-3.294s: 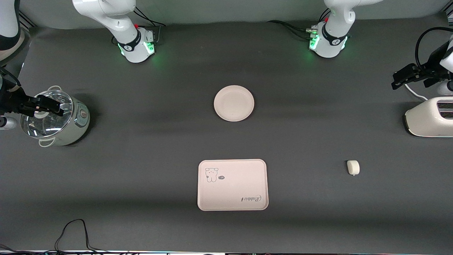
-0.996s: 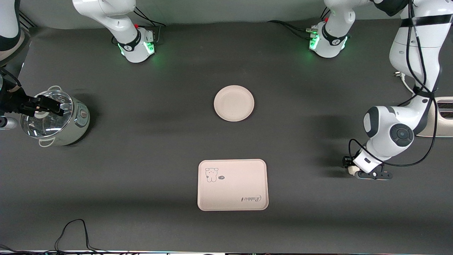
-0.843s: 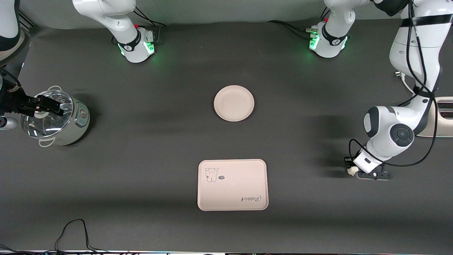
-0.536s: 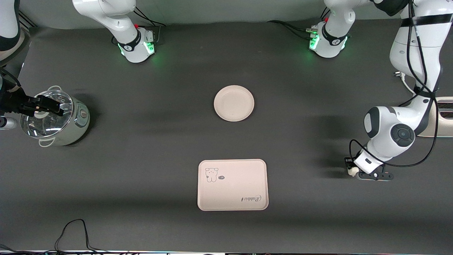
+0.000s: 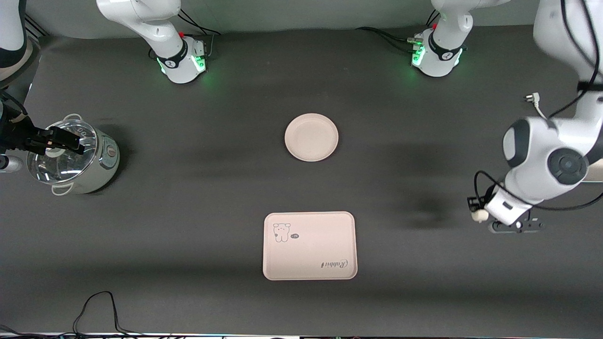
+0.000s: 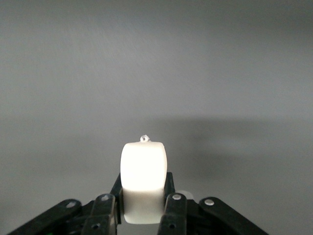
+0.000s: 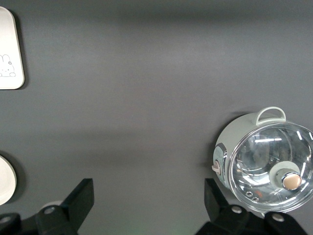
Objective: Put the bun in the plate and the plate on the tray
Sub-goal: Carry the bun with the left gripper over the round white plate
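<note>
The off-white bun is pinched between the fingers of my left gripper and held above the dark table near the left arm's end. In the left wrist view the bun fills the gap of the left gripper, with bare table under it. The round plate lies empty at mid-table. The rectangular tray with the animal drawing lies empty, nearer to the front camera than the plate. My right gripper waits open over the pot; in its wrist view the right gripper holds nothing.
A glass-lidded pot stands at the right arm's end and shows in the right wrist view. The tray's corner and the plate's edge also show in the right wrist view. A loose plug lies near the left arm. A black cable loops at the front edge.
My left gripper came down on the bun, shut on it, and has now lifted it off the table, a little toward the left arm's end. The right arm has not moved.
</note>
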You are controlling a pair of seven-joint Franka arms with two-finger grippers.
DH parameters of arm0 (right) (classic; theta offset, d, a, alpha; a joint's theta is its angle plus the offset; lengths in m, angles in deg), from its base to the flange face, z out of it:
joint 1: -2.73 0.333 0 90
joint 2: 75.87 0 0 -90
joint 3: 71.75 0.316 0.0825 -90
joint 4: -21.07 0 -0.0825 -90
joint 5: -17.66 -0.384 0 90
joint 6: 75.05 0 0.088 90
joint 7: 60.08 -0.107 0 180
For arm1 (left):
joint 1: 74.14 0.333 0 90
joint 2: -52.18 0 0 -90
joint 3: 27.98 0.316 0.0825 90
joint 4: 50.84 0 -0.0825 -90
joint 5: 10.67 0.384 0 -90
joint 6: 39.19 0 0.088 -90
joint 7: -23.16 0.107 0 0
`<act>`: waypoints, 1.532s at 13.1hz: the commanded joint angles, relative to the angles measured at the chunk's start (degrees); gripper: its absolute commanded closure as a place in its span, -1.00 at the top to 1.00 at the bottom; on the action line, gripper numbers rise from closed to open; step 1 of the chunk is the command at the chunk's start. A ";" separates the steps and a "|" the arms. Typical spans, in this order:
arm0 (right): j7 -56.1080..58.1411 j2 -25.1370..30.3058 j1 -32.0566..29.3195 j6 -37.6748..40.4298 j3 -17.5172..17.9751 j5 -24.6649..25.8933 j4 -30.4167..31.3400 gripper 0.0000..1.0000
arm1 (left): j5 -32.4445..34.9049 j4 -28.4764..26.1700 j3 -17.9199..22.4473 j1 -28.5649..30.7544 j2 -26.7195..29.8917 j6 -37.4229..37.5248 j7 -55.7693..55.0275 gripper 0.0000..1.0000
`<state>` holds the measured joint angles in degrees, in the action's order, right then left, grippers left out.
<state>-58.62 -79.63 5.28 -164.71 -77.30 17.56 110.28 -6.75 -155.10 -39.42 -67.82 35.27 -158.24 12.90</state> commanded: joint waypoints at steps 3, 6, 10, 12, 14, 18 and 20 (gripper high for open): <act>0.04 0.42 0.52 0.63 -0.43 0.27 -0.09 1.00 | -5.83 5.89 -9.62 -0.60 10.13 20.50 -12.90 -0.29; 0.04 0.42 0.52 0.63 -0.43 0.27 -0.09 1.00 | -6.29 8.90 -20.08 -1.74 9.96 21.67 -29.68 -0.29; 0.04 0.42 0.52 0.54 -0.43 0.27 0.00 1.00 | -5.76 7.94 -22.66 -12.00 6.90 16.16 -39.71 -0.28; 0.04 0.42 0.52 0.54 -0.43 0.27 0.00 1.00 | -2.53 6.97 -22.57 -18.59 2.95 10.71 -48.84 -0.28; 0.04 0.33 0.52 0.54 -0.43 0.27 0.00 1.00 | 3.88 5.57 -22.66 -24.13 -2.59 4.99 -57.64 -0.28; 0.04 0.33 0.52 0.54 -0.43 0.27 0.00 1.00 | 10.48 -1.97 -22.49 -28.54 -9.63 -8.53 -62.59 -0.11; 0.04 0.33 0.52 0.54 -0.43 0.27 0.00 1.00 | 15.57 -6.11 -22.22 -30.22 -12.09 -14.69 -66.27 -0.11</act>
<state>-58.62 -79.64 5.30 -164.71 -77.35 17.56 110.30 4.75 -157.66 -62.55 -96.32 23.86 -168.25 -49.42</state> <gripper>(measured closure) 0.000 0.551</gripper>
